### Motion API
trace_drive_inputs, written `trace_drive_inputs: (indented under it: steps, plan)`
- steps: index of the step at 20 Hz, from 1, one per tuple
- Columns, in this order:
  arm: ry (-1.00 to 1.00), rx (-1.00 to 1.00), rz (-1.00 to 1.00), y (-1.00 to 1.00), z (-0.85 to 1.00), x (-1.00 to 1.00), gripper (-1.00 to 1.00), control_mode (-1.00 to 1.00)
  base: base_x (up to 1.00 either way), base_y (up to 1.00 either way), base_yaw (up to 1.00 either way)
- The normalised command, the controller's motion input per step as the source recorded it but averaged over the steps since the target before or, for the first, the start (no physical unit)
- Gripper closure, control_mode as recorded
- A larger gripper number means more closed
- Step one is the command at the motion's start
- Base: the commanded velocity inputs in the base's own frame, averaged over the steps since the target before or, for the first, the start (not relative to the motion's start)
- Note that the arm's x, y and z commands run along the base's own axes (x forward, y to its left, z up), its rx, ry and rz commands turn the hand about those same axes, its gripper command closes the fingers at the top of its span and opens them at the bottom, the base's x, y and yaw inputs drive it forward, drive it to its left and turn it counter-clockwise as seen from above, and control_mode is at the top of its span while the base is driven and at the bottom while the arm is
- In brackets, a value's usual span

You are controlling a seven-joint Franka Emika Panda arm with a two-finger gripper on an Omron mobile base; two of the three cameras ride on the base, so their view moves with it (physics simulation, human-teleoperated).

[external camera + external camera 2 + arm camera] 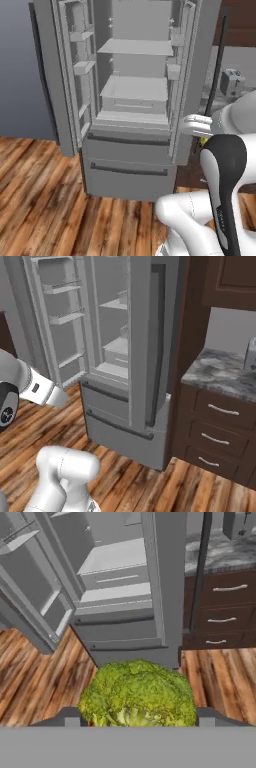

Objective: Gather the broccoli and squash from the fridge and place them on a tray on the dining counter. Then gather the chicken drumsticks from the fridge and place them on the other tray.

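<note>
Jaws gripping the broccoli point(137, 694), the gripper point(137, 717) hangs before the open fridge point(135, 95); squash, drumsticks and both trays remain.

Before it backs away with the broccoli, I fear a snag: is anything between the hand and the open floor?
Nothing visible. The broccoli sits between the fingertips, already outside the fridge, with bare wooden floor beneath; its open doors stand ahead.
</note>
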Motion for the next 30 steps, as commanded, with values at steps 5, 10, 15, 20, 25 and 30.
trace_drive_inputs:
  steps: [5,10,15,20,25,30]
  plan:
    - [0.0,0.0,0.0,0.0,0.0,0.0,1.0,1.0,-1.0,-0.24,0.2]
    - [0.0,0.0,0.0,0.0,0.0,0.0,1.0,1.0,-1.0,-0.05,0.03]
    - [0.0,0.0,0.0,0.0,0.0,0.0,1.0,1.0,-1.0,0.0,0.0]
    - [0.0,0.0,0.0,0.0,0.0,0.0,1.0,1.0,-1.0,0.0,-0.01]
    - [0.0,0.0,0.0,0.0,0.0,0.0,1.0,1.0,-1.0,0.0,-0.09]
    - [0.0,0.0,0.0,0.0,0.0,0.0,1.0,1.0,-1.0,0.0,-0.2]
